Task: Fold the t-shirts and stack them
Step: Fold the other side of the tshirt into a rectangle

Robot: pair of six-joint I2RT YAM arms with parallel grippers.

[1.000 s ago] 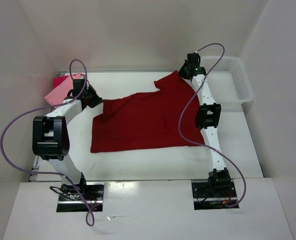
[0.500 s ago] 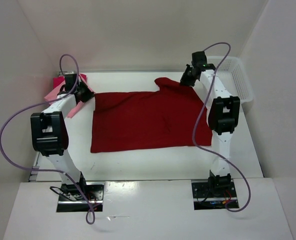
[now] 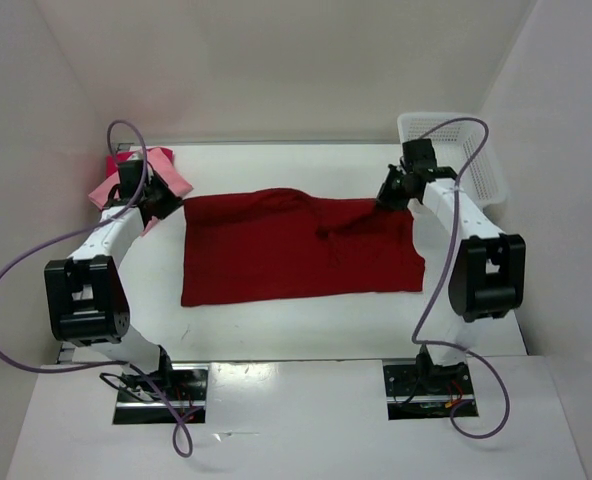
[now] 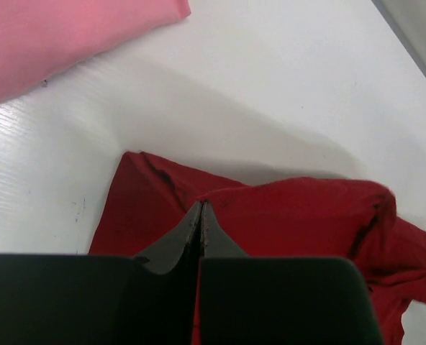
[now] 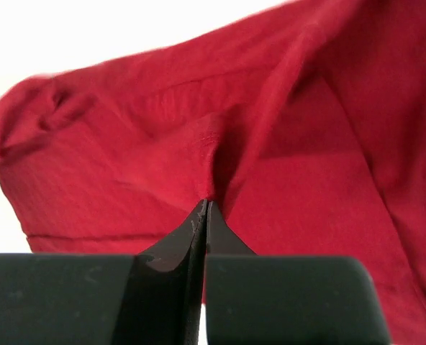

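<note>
Crimson cloth covers the middle of the table (image 3: 276, 320): the dark red t-shirt (image 3: 296, 255) lies there with its far edge held up, long axis running left to right, its near hem toward the arm bases. At its far edge my left gripper (image 4: 201, 208) pinches the left corner and my right gripper (image 5: 206, 205) the right, jaws together on fabric, each arm nearest its own end. Beyond, far left, lie the light pink t-shirt (image 3: 106, 190) and the magenta t-shirt (image 3: 118, 162); far right stands one white basket (image 3: 481, 170). I count three shirts and two grippers.
</note>
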